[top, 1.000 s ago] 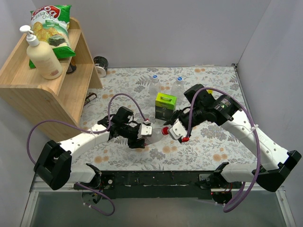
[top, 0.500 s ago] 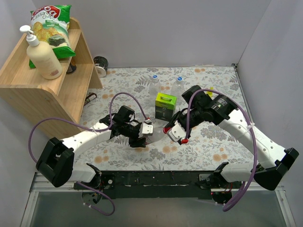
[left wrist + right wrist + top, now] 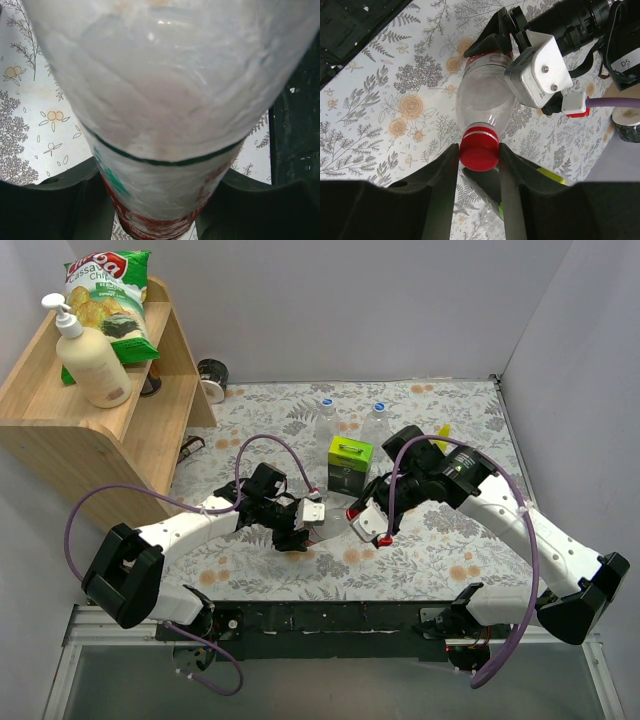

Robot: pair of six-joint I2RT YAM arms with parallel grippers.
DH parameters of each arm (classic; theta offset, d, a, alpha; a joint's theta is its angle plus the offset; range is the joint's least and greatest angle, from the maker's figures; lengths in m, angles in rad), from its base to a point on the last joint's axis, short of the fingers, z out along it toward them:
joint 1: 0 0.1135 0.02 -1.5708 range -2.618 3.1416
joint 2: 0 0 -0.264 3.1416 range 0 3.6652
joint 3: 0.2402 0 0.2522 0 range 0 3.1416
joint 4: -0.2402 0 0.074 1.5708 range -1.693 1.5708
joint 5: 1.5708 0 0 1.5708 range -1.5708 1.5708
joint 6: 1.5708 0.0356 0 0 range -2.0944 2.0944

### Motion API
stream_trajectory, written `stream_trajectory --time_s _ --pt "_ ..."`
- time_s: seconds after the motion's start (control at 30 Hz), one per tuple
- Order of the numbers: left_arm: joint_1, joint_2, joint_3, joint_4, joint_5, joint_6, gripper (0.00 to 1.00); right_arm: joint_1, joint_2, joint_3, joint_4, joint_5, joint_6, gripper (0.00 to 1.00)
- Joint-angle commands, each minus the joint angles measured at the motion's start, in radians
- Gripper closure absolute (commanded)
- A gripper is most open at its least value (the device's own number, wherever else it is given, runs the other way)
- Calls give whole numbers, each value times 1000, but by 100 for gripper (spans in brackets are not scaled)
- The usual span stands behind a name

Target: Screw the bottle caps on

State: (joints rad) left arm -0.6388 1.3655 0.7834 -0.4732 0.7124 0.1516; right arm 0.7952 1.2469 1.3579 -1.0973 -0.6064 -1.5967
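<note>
My left claw (image 3: 155, 197) was grasping the labelled bottle (image 3: 484, 97) around its body and held it tilted, cap end up, over the floral surface (image 3: 385, 115). My right claw (image 3: 479, 159) was clenched on the red cap (image 3: 479, 149), which sat on that bottle's neck.

overhead view, wrist views close on bottle (image 3: 485, 100)

We see both arms meeting mid-table (image 3: 450, 550). The left gripper (image 3: 308, 524) clamps the base end of the tilted bottle (image 3: 330, 519), and the right gripper (image 3: 355, 517) is closed on its red cap (image 3: 349, 513). Just behind them sits a green box (image 3: 349, 462). Further back, two blue-capped bottles (image 3: 325, 422) stand upright, side by side.
</note>
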Motion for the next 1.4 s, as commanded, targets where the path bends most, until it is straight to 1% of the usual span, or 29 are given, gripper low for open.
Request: stream_trajectory --time_s 0.0,0.1,0.17,0.23,0.3,0.37,0.4,0.47,0.5,0.53,0.57,0.6,0.63,0.67,0.7,0.73,0.83,0.87,0.97,1.03,1.07,1.13,1.17,1.2,1.23,1.27,1.3,1.33,1.37 --pt "1 -14 54 45 53 2 100 7 -10 -23 28 25 7 57" --pt "1 -14 53 47 55 3 100 4 -3 -22 28 37 14 61" --pt "1 -16 50 47 55 0 100 6 0 -29 34 49 23 61" --pt "1 -19 47 57 52 -9 100 6 6 -31 47 71 47 71" --pt "1 -25 42 87 41 -46 100 6 48 0 42 77 130 81" --pt "1 -32 42 135 24 -81 100 -2 95 44 33 66 237 83" --pt "1 -34 37 157 12 -110 100 -8 150 99 13 44 339 84" --pt "1 -46 31 226 -31 -194 100 -22 204 154 -7 14 441 85" --pt "1 -52 28 249 -48 -213 100 -27 254 203 -33 -28 533 86" --pt "-1 -57 17 275 -91 -265 100 -33 279 230 -38 -48 581 87" --pt "-4 -60 13 321 -117 -291 100 -42 301 253 -44 -65 631 87" --pt "-4 -68 10 338 -134 -314 100 -47 342 274 -44 -96 729 87" --pt "-4 -69 5 350 -152 -334 100 -53 362 321 -47 -111 783 88" --pt "-5 -72 2 376 -200 -369 100 -69 385 342 -53 -128 826 89" --pt "-5 -75 -3 386 -220 -386 100 -77 428 368 -58 -156 874 90" --pt "-5 -75 -10 393 -241 -398 100 -89 453 410 -74 -177 971 91" --pt "-5 -77 -22 392 -283 -414 100 -148 497 441 -55 -268 1087 92" --pt "-5 -80 -35 380 -287 -412 100 -172 502 481 -52 -286 1121 91" --pt "-5 -91 -62 326 -269 -379 100 -207 514 605 -42 -312 1132 89" --pt "-5 -89 -75 280 -226 -336 100 -224 508 661 -35 -348 1133 85" --pt "-4 -89 -78 236 -211 -325 100 -246 505 697 -29 -369 1132 84" --pt "-4 -83 -84 194 -163 -294 100 -272 476 708 -29 -452 1095 77" --pt "-1 -77 -87 164 -150 -288 100 -275 459 699 -41 -476 1049 73" --pt "4 -74 -81 145 -124 -279 100 -275 409 663 -91 -489 882 64" --pt "7 -72 -75 125 -76 -249 100 -274 375 618 -113 -484 797 59" --pt "11 -68 -72 90 -53 -232 100 -274 337 569 -121 -468 712 52" --pt "13 -69 -59 76 -36 -213 100 -269 254 452 -105 -408 595 49" --pt "13 -69 -55 62 -6 -166 100 -261 212 395 -92 -371 534 46" --pt "13 -69 -53 41 4 -156 100 -255 138 341 -73 -334 487 41"
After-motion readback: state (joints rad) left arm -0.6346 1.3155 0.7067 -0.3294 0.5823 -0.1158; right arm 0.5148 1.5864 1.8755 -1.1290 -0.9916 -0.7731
